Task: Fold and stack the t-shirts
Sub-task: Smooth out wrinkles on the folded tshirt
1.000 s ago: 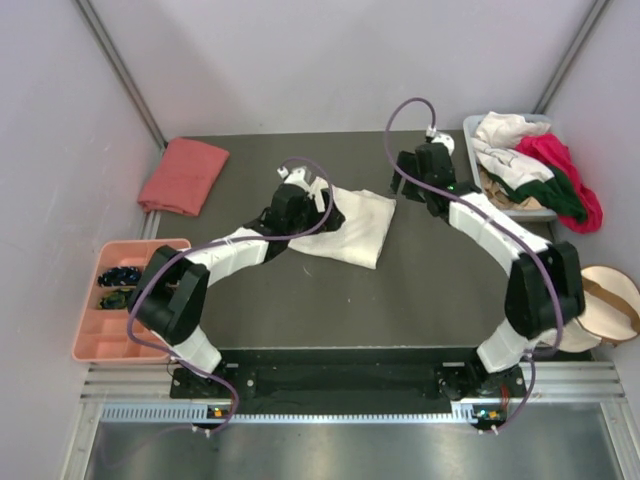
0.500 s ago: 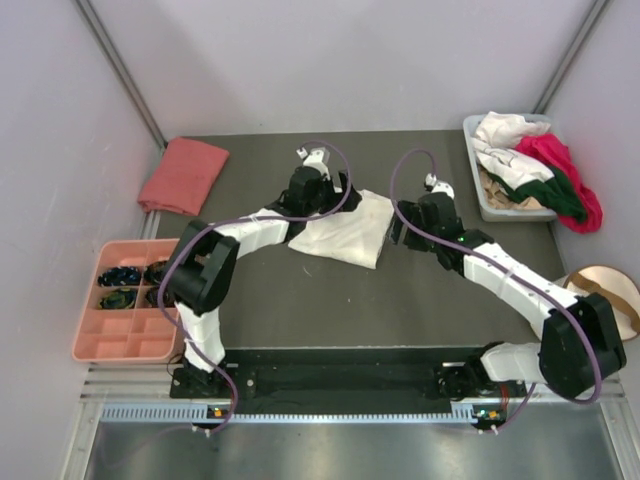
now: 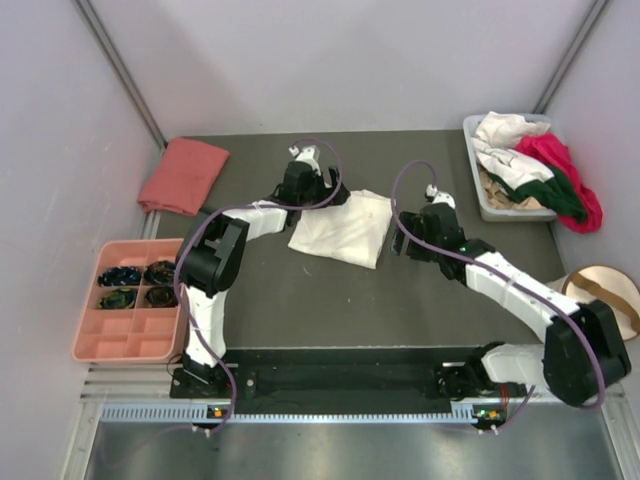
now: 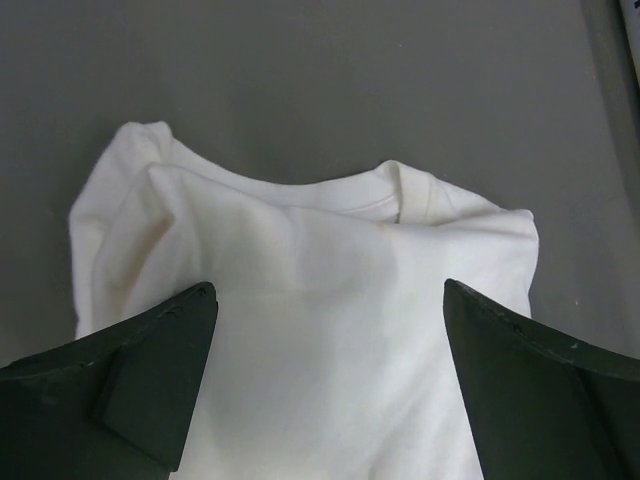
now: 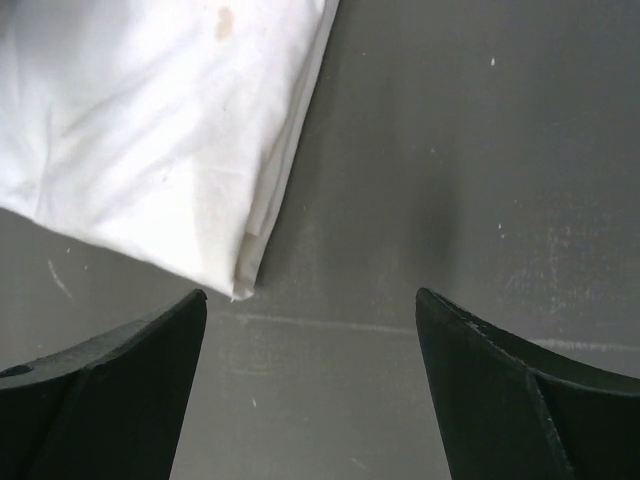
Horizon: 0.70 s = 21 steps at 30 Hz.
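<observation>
In the middle of the surface (image 3: 300, 290) the folded cream shirt (image 3: 345, 228) looks soft and light, best pinched at its edges, with the left gripper (image 4: 327, 290) and right gripper (image 5: 310, 294) holding their jaws wide open and empty.

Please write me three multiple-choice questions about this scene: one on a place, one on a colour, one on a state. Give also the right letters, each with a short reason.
1. Where on the table does the pink shirt lie?
A. near edge
B. far left corner
C. middle

2. What colour is the middle shirt, under the left gripper?
A. white
B. green
C. black

3. How does the right gripper stand?
A. shut on the middle shirt
B. shut, empty
C. open

Answers:
1 B: it lies folded at the far left corner.
2 A: the left wrist view shows white cloth below that gripper.
3 C: its jaws stand wide apart over bare table, beside the middle shirt.
</observation>
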Available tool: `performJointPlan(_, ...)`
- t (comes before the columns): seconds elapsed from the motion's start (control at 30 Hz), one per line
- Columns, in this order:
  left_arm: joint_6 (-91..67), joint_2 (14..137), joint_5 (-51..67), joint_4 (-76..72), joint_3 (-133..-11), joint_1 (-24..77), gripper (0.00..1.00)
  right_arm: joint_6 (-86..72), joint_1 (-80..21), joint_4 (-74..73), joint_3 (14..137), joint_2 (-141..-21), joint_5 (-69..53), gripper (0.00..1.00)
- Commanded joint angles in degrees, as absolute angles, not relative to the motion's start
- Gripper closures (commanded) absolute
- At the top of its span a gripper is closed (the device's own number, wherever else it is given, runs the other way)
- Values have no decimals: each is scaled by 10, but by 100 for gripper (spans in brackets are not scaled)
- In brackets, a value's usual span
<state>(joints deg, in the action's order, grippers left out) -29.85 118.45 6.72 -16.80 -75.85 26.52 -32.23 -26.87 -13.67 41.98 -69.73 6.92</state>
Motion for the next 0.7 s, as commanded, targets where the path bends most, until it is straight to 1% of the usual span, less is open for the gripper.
performJointPlan(0.0, -296, 1122, 75, -191, -725, 260, 1, -291, -272, -88, 500, -768, 105, 14)
performJointPlan(0.03, -298, 1099, 75, -193, -715, 260, 1, -286, -271, -86, 539, -812, 106, 14)
performJointPlan(0.27, -308, 970, 47, -145, -649, 260, 1, -271, -252, -69, 689, -972, 102, 14)
performJointPlan(0.37, -334, 902, 52, -138, -587, 260, 1, -262, -243, -62, 747, -1035, 93, 14)
performJointPlan(0.53, -366, 811, 35, -129, -458, 272, 1, -233, -235, -135, 892, -1149, 93, 14)
performJointPlan(0.67, -393, 784, 25, -139, -382, 281, 1, -224, -225, -125, 931, -1197, 67, 14)
